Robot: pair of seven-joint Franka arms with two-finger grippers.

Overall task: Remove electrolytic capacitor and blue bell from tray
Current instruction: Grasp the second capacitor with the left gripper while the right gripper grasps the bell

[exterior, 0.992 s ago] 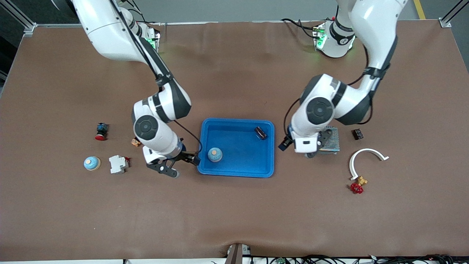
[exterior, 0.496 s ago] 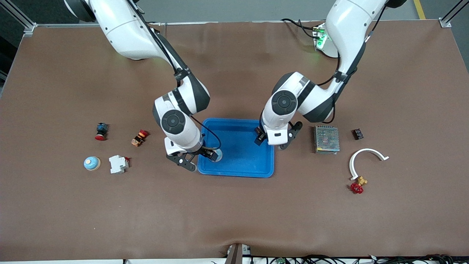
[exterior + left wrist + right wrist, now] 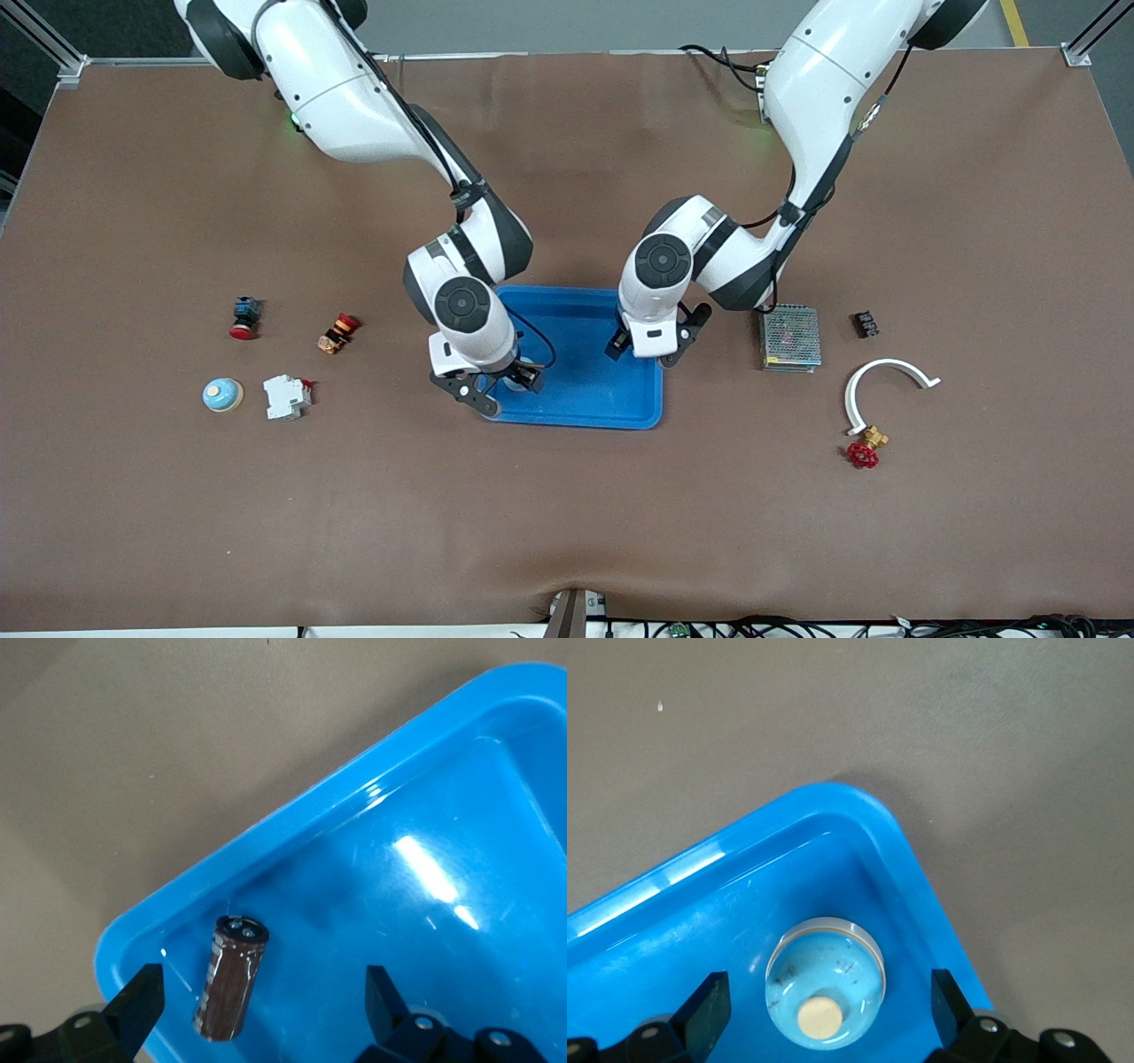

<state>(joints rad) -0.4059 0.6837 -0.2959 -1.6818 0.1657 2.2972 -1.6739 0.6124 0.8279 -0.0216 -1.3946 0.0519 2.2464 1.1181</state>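
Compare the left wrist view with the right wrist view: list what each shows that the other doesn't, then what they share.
Only the left wrist view: the capacitor, a brown cylinder lying on its side in the tray near a corner, between the open left gripper's fingers.

Only the right wrist view: the bell, pale blue with a cream button on top, upright in another corner of the tray, between the open right gripper's fingers.

Both: the blue tray, seen at a rounded corner, the brown table around it, and a gripper that holds nothing.
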